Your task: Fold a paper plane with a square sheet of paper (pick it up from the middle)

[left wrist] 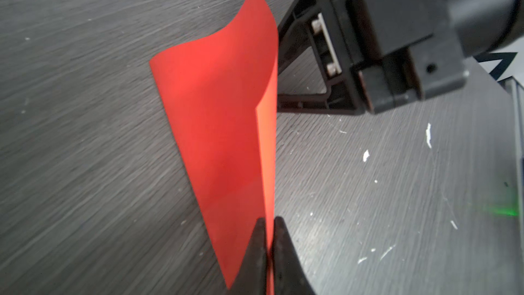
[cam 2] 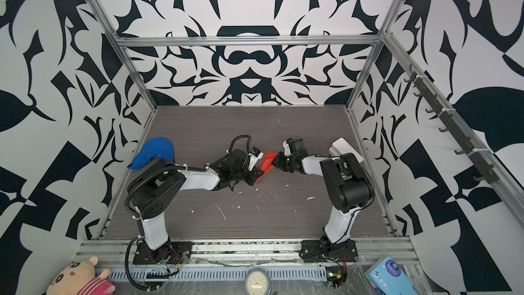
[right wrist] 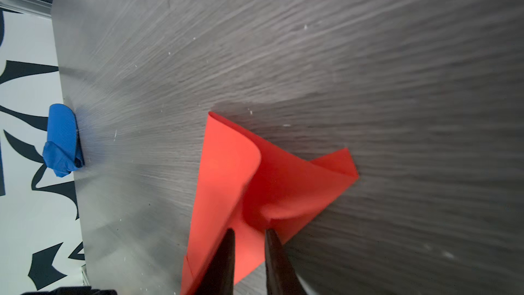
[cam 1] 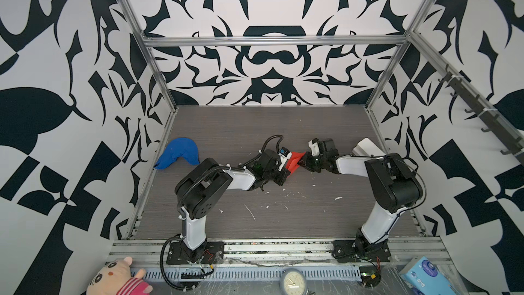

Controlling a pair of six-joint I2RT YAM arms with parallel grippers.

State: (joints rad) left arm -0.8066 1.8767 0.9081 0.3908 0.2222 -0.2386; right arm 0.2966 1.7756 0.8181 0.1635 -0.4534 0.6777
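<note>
A: Where is the paper (left wrist: 221,109)?
B: Mid-counter (cam 1: 255,126), between the two hands. It stands on edge and is not laid flat. It is part-folded, with one flap curled over, and no plane shape is seen yet.
A: Left hand (left wrist: 268,222)?
B: Closed, with a doubled edge of the paper pinched between its fingers. This is judged to be so the layers are held aligned and the sheet is propped upright.
A: Right hand (right wrist: 248,232)?
B: The jaws are seen apart. The paper's other end lies between or just behind them, and no pinch is shown. It is probably placed there so a second grip or a crease press can be made.
A: Is the counter touched by the paper?
B: That cannot be told. The lower edge looks near it in the left wrist view.
A: Stage?
B: An early fold is judged. One risk is noted: the loose flap could spring open if the left pinch is eased.
</note>
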